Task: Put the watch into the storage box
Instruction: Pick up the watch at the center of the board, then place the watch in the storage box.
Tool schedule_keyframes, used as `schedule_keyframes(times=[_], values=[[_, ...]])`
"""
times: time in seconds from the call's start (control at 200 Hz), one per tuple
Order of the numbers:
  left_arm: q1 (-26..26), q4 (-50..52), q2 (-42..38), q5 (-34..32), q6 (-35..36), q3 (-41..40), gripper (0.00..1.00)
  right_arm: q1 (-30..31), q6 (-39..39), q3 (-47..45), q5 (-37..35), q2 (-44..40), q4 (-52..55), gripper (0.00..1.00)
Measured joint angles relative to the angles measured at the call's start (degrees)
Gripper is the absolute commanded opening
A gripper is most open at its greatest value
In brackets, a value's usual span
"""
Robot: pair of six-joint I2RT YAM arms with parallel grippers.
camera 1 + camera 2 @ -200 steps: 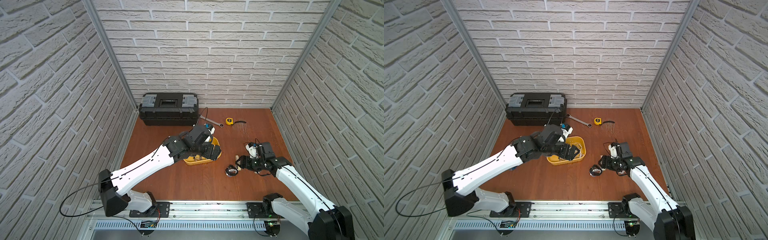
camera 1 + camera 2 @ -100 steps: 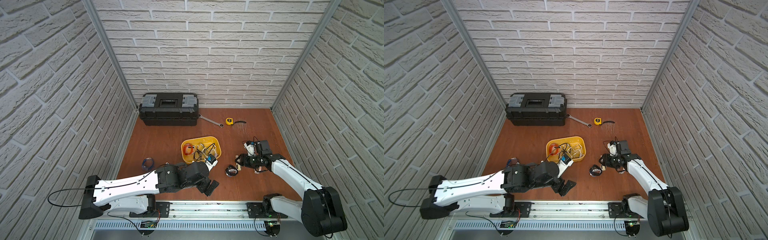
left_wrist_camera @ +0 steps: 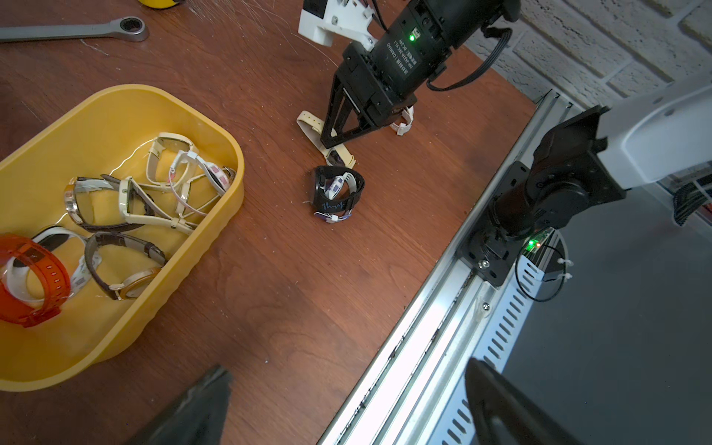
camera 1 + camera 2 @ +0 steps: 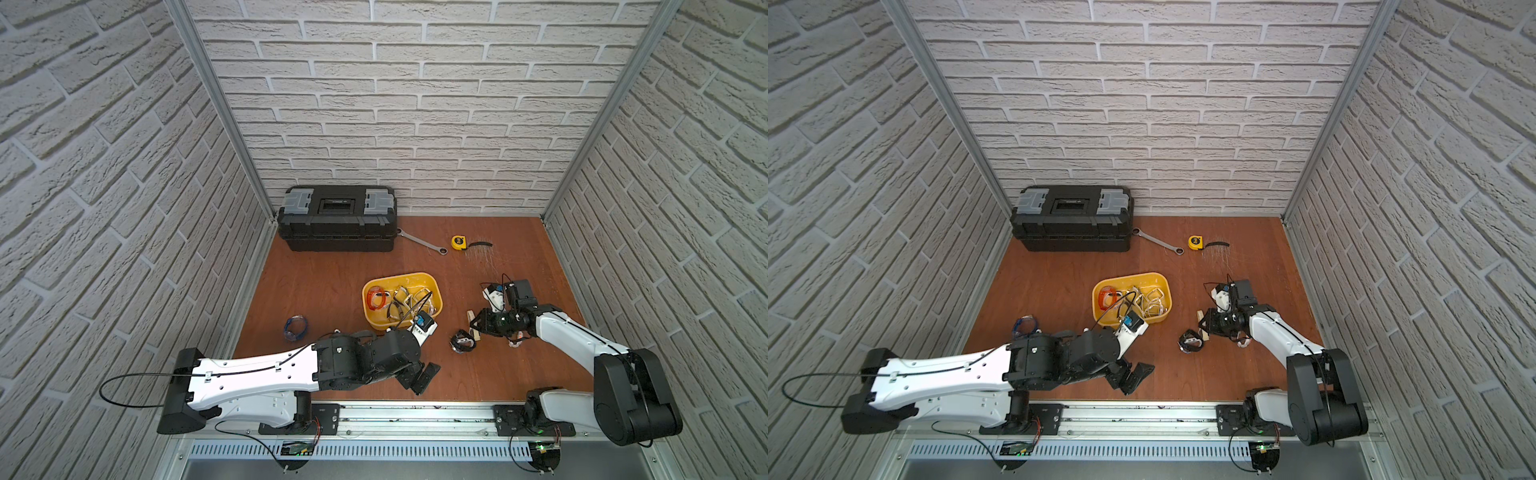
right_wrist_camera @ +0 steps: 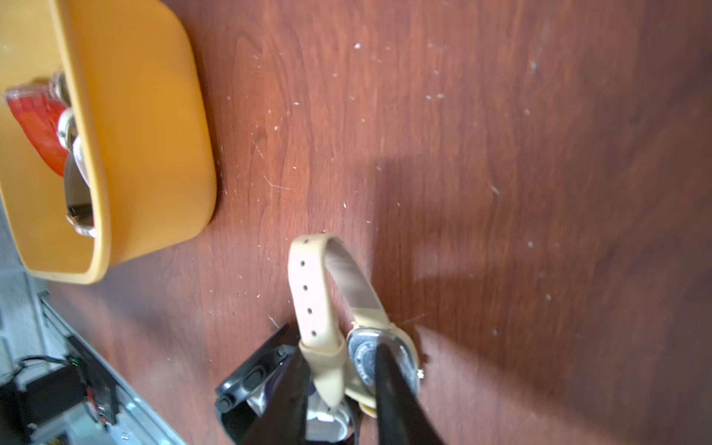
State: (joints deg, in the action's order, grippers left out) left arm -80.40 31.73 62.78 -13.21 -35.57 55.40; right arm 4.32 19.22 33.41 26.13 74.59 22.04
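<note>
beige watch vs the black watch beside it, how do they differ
The beige watch has a pale strap with holes; the black watch has a dark band. The beige watch sits between the right gripper's fingers; the black watch does not. Both lie on the table, outside the storage box.

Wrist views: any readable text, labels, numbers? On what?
"DAMIAO": upside down on the black motor of the right gripper; the line beside it is too small to read.
Beige watch, case back: ring of engraving, blurred, unreadable.
Black watch strap: pulse-line graphic only, no words.
</note>
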Motion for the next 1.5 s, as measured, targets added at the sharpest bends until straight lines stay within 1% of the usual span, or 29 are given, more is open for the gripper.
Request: schedule_keyframes(times=[0.055,0.075,0.14,0.17,0.25,0.395,0.495,0.655,0.755,0.865,0.92,1.005,1.14,1.275,1.5], values=[[0.0,0.0,-0.2,-0.2,0.0,0.0,0.98,0.0,0.0,0.0,0.2,0.0,-0.2,0.21],[0.0,0.0,-0.3,-0.3,0.0,0.0,0.98,0.0,0.0,0.0,0.3,0.0,-0.3,0.16],[0.0,0.0,-0.6,-0.7,0.0,0.0,0.98,0.0,-0.2,0.0,0.6,0.2,-0.5,0.11],[0.0,0.0,-0.9,-0.9,0.0,0.0,0.98,0.0,-0.1,0.0,0.8,0.4,-0.6,0.06],[0.0,0.0,-1.4,-1.2,0.0,0.0,0.98,0.0,-0.1,0.0,1.2,1.2,-0.9,0.02],[0.0,0.1,-2.5,-2.1,-0.1,-0.3,0.98,0.0,-0.2,0.2,1.2,1.4,-0.4,0.02],[0.0,0.5,-2.9,-3.1,-0.2,-0.6,0.98,0.1,-0.6,1.3,0.6,0.1,2.1,0.02],[0.0,1.4,-3.4,-5.6,-0.6,-0.7,0.98,1.3,-1.0,7.1,-1.8,-4.3,8.5,0.02],[0.2,1.8,-4.3,-7.8,-1.3,-1.2,0.98,4.0,-1.0,13.1,-3.8,-5.7,12.4,0.02],[0.7,2.3,-6.5,-10.4,-2.6,-3.0,0.98,9.9,-0.6,21.3,-6.5,-4.3,16.9,0.02],[1.2,2.6,-8.2,-11.7,-3.3,-4.2,0.98,13.8,-0.6,26.3,-8.1,-1.9,19.1,0.02],[2.0,3.4,-11.3,-13.6,-4.5,-6.1,0.98,19.4,-0.5,34.5,-9.8,4.1,21.7,0.02],[2.7,5.0,-15.6,-16.0,-6.3,-7.5,0.98,25.1,-0.6,45.8,-12.2,15.2,25.0,0.02],[2.8,6.0,-18.0,-17.6,-7.6,-7.6,0.98,27.6,-0.8,54.2,-13.2,25.4,26.8,0.03],[2.8,7.6,-17.9,-18.7,-9.0,-7.7,0.98,29.0,-3.0,68.6,-17.2,39.5,31.4,0.02]])
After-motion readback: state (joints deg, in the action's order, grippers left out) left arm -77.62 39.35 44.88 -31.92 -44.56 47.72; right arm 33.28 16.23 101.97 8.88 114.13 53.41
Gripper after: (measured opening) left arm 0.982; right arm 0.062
